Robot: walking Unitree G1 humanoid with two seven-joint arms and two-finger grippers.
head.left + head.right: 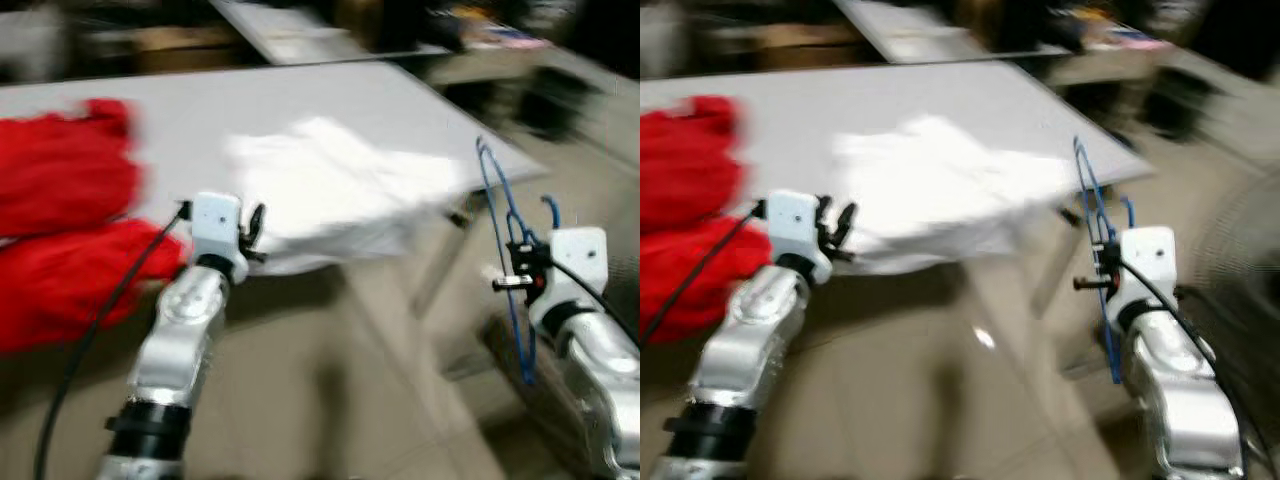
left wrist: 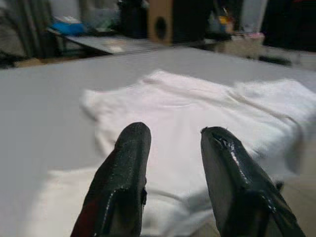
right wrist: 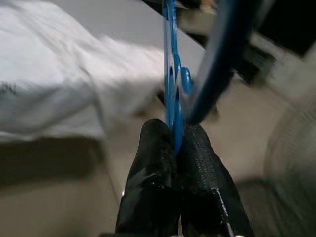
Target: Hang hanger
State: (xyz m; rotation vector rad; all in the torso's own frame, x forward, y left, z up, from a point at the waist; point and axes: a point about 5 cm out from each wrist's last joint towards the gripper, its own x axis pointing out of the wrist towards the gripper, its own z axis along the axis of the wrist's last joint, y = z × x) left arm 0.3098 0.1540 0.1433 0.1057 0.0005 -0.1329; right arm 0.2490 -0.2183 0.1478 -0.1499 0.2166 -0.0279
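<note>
While pinching the blue hanger (image 3: 171, 74) between pressed-together fingers (image 3: 153, 163), right gripper (image 1: 518, 281) holding it upright, rising above and hanging below the fingertips, beside the table (image 1: 250, 110). Looking light, thin, stiff and probably slippery; gripping one bar near the middle, as now, seeming safest. Left gripper (image 2: 173, 148) hovering spread apart, white garment (image 2: 197, 103) lying just ahead.

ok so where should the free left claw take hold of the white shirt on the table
Judging by its pose, the edge of the white shirt nearest the robot, where it droops over the table rim. The left claw, fingers open, sits level with that fold and could come straight in from the robot's side, pinching the hanging cloth.
</note>
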